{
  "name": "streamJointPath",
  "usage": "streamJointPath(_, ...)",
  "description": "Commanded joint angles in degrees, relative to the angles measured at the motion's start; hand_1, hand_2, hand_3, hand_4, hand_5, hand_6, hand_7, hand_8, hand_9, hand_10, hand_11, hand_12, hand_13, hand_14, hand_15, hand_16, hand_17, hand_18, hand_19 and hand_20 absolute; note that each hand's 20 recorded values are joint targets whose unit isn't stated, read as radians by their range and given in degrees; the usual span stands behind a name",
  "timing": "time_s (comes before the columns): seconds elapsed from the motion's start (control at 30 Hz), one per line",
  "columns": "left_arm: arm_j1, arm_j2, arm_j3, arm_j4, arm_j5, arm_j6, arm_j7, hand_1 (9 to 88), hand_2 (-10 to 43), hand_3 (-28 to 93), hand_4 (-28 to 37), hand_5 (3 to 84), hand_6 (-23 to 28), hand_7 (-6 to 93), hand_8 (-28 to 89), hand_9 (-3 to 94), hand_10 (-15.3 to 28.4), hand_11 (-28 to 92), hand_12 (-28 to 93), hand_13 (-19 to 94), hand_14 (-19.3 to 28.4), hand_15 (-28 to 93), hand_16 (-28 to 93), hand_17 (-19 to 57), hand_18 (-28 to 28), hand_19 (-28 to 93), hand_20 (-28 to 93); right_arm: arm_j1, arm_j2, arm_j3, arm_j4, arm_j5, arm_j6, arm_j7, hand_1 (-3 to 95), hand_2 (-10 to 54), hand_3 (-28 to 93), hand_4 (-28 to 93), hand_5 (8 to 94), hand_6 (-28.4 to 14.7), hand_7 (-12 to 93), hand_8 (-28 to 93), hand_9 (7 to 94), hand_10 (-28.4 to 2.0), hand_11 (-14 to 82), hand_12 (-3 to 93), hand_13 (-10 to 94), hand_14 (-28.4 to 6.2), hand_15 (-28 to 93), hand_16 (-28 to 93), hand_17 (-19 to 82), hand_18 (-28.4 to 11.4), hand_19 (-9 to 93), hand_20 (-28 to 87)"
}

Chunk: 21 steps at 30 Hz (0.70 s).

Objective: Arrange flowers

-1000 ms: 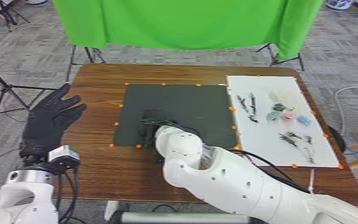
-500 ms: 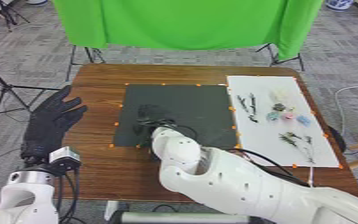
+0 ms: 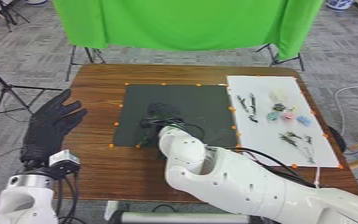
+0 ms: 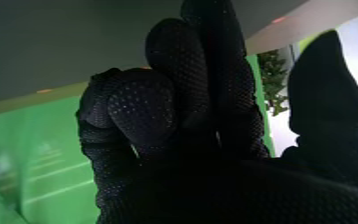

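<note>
1. Presently, the right hand (image 3: 164, 111) is over the near half of the dark mat (image 3: 175, 95), left of its middle. Whether the glove touches the mat cannot be told.
2. Right wrist view: finger state is mixed. Some fingers (image 4: 140, 107) are bent over towards the palm; the others stand nearly straight, close together. The thumb (image 4: 326, 80) is well apart from them, leaving a wide gap.
3. The left hand (image 3: 49, 125) is at the left edge of the brown wooden table (image 3: 100, 95). Its fingers are extended, relaxed and somewhat spread.
4. The floral items lie on the white sheet (image 3: 255, 150), just beside the mat on its right side.
5. Dark twigs (image 3: 253, 100) lie lengthwise near the sheet's mat-side edge, in its far half.
6. A pale spray (image 3: 280, 96) lies to the right of the twigs. Nearer, small blossoms sit in a cluster: a dark one (image 3: 279, 107), a teal one (image 3: 273, 116), a pink one (image 3: 288, 115) and a blue one (image 3: 304, 120).
7. Green-leaved stems (image 3: 291, 136) lie in the near half of the sheet.
8. Orange markers (image 3: 111, 145) are spaced around the mat and along the sheet. A green cloth (image 3: 189, 22) hangs beyond the table.
</note>
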Motion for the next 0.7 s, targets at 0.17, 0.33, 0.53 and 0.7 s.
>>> streamJointPath(0.17, 0.1, -0.4, 0.28, -0.04, 0.2, 0.36, -0.49, 24.7, 5.6, 81, -21.8, 34.5, 8.5, 14.7, -10, 33.7, 20.0, 28, 9, 25, 26.3, 48, -9, -8.1, 23.1, 61, -5, -1.4, -0.2, 2.7, 0.0, 3.1, -3.1, 0.1, 14.0, 9.1, 84, -22, 81.1, -6.7, 17, -12, 76.3, -20.0, 51.6, 20.8, 71, -16.1, 81, 14, 26, -28.4, 91, 33)
streamJointPath(0.33, -0.4, -0.43, 0.43, 0.27, 0.27, 0.05, -0.67, 24.7, 5.7, 81, -21.8, 34.5, 8.6, 14.7, -10, 33.7, 20.0, 28, 9, 25, 26.3, 48, -9, -8.1, 23.0, 61, -5, -2.0, -0.5, 3.4, 0.2, 5.2, -2.7, 0.1, 13.2, 9.6, 84, -22, 76.8, -7.6, 14, -12, 72.9, -20.9, 52.6, 21.3, 69, -16.4, 83, 14, 24, -28.4, 90, 35)
streamJointPath(0.53, -0.3, -0.17, 0.81, 0.36, -0.01, 0.54, -0.11, 24.7, 5.7, 81, -21.8, 34.6, 8.6, 14.8, -11, 33.7, 20.0, 28, 9, 25, 26.4, 48, -9, -8.0, 23.0, 61, -5, -2.8, -1.3, 4.3, 0.4, 5.0, -2.8, -0.4, 12.4, 10.2, 84, -22, 73.9, -7.8, 12, -12, 72.0, -21.0, 54.3, 21.2, 68, -16.5, 85, 13, 23, -28.4, 89, 36)
streamJointPath(0.7, -0.6, -0.27, 1.04, 0.5, 0.16, 0.41, -0.41, 24.8, 5.8, 81, -21.8, 34.6, 8.5, 14.9, -11, 33.7, 20.1, 28, 9, 25, 26.4, 48, -9, -8.0, 23.0, 61, -5, -2.8, -1.9, 4.6, 0.6, 5.7, -2.3, -0.2, 12.2, 10.4, 84, -22, 72.7, -7.4, 11, -12, 72.1, -21.1, 55.2, 21.2, 69, -16.7, 85, 13, 24, -28.4, 89, 37)
